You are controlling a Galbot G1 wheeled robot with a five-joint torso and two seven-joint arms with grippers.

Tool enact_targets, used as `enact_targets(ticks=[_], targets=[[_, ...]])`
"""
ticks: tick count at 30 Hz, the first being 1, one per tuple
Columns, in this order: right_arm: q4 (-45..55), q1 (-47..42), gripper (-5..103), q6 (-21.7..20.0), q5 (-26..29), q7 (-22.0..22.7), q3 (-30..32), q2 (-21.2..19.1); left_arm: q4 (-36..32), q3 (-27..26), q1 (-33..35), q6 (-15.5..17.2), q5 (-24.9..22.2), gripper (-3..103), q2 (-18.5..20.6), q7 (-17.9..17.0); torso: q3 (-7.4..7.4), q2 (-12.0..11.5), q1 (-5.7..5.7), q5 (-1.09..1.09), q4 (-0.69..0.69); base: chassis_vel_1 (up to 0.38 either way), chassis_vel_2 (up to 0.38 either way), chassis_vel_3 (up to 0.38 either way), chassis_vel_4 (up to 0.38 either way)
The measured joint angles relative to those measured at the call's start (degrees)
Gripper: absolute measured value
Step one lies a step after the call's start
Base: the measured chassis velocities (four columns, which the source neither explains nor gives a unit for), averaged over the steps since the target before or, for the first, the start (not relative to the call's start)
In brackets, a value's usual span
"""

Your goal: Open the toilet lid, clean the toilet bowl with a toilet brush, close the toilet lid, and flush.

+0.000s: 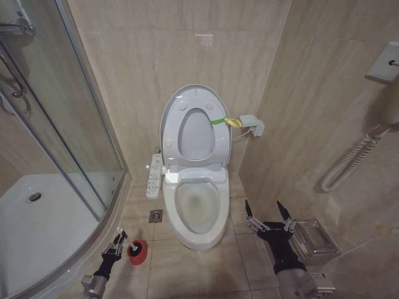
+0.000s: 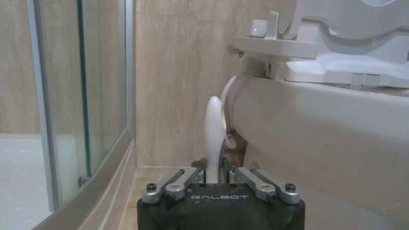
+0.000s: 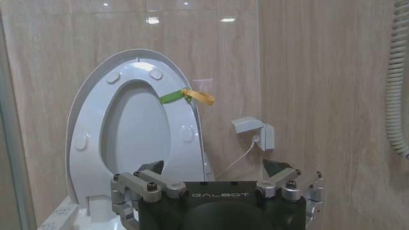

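Observation:
The toilet lid [image 1: 196, 134] stands raised against the wall, with the ring seat up in front of it and a yellow-green strap [image 1: 225, 122] at its edge. The toilet bowl [image 1: 198, 205] lies open below. Low on the floor beside the bowl's side [image 2: 319, 139], my left gripper [image 1: 116, 240] is shut on the white handle of the toilet brush [image 2: 214, 134]. A red holder cup [image 1: 137, 251] with a dark centre sits right next to it. My right gripper [image 1: 268, 217] hovers open and holds nothing, to the right of the bowl and facing the lid [image 3: 134, 129].
The curved glass shower enclosure [image 1: 68, 137] and its tray close off the left side. A white button panel [image 1: 154, 175] hangs beside the bowl above a floor drain [image 1: 155, 216]. A metal box [image 1: 315, 240] sits on the wall at right. A wall socket [image 1: 252, 124] and coiled hose [image 1: 352, 162] are on the right wall.

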Motion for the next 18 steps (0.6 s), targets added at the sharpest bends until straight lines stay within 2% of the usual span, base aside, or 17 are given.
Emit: enact_targets(ticks=[5, 12, 13, 18], targets=[[0.0, 0.0, 100, 0.0, 0.0, 0.0, 0.0, 0.0, -1.4, 0.1, 0.4, 0.2, -0.1, 16, 0.0, -0.1, 0.0, 0.0, 0.0, -0.01, 0.0, 0.0, 0.0, 0.0, 0.0], [0.0, 0.0, 100, 0.0, 0.0, 0.0, 0.0, 0.0, -4.9, 0.7, 1.6, 0.2, -0.1, 16, 0.1, -2.3, 0.01, 0.0, 0.01, -0.01, -0.01, 0.0, 0.0, 0.0, 0.0], [0.0, 0.0, 100, 0.0, 0.0, 0.0, 0.0, 0.0, -5.3, 0.7, 1.7, 0.2, -0.1, 26, 0.2, -2.5, 0.0, 0.0, 0.01, 0.0, -0.01, 0.0, 0.0, 0.0, 0.0], [0.0, 0.0, 100, 0.0, 0.0, 0.0, 0.0, 0.0, -6.2, 1.1, 2.0, 0.1, 0.2, 26, 0.5, -4.3, 0.0, 0.0, 0.01, 0.0, -0.01, 0.0, 0.0, 0.0, 0.0]])
